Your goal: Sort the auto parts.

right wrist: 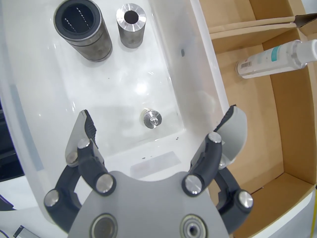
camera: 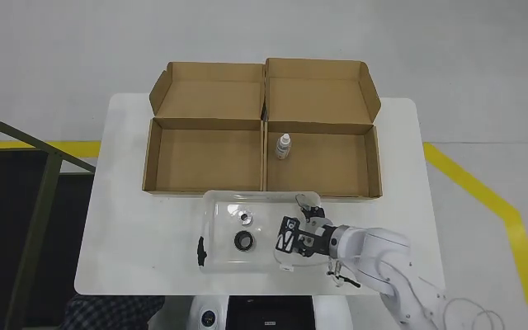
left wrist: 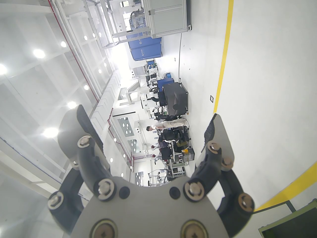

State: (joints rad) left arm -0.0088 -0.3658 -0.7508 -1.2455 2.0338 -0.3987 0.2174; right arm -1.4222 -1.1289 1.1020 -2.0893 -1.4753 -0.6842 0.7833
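Note:
A clear plastic bin (camera: 219, 247) lies in front of two cardboard boxes. In it stand a large dark cylindrical bearing (right wrist: 81, 35) (camera: 243, 240) and a smaller silver bushing (right wrist: 131, 25) (camera: 245, 219). A small silver pin-like part (right wrist: 151, 120) stands at the bin's right end. My right gripper (right wrist: 158, 114) (camera: 293, 235) hangs open just above that small part, one finger above the bin and the other over its rim. My left gripper (left wrist: 148, 115) is open and holds nothing, pointing away from the table toward the room.
The left cardboard box (camera: 206, 157) holds nothing. A white bottle (camera: 283, 147) (right wrist: 270, 59) stands in the right box (camera: 346, 161), near its left wall. A small black piece (camera: 200, 250) sits at the bin's left end.

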